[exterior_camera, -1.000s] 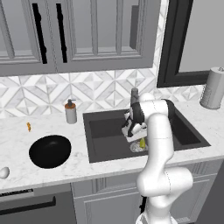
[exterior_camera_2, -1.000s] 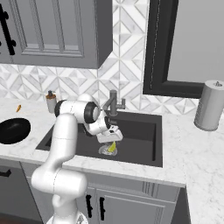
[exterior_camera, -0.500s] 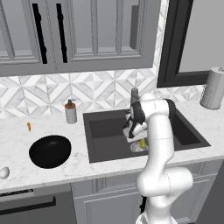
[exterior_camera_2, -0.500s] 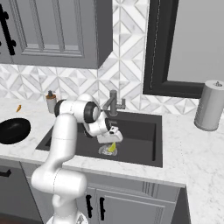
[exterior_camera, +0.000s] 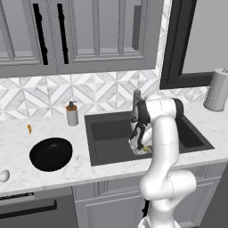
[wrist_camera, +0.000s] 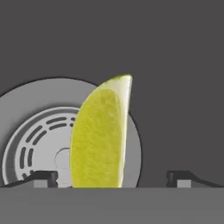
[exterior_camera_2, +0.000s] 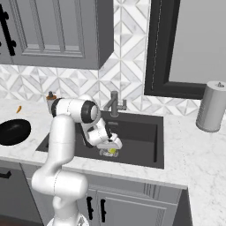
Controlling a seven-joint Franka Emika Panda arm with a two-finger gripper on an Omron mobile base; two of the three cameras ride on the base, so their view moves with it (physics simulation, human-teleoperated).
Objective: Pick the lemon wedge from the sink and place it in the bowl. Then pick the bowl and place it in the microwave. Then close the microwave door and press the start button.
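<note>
The lemon wedge lies on the dark sink floor, partly over the round metal drain. My gripper is down inside the basin and open, one fingertip on each side of the wedge, neither touching it. From the base views the gripper hangs right over the yellow lemon wedge near the sink's front wall. The black bowl stands empty on the counter left of the sink. The microwave and its door are out of view.
A grey faucet rises behind the basin, close to the arm. A soap dispenser, a tiny orange bit and a small white egg-like thing are on the left counter. A metal canister stands at the right.
The hand has sunk slightly closer to the lemon wedge. The wedge and the bowl have not moved.
</note>
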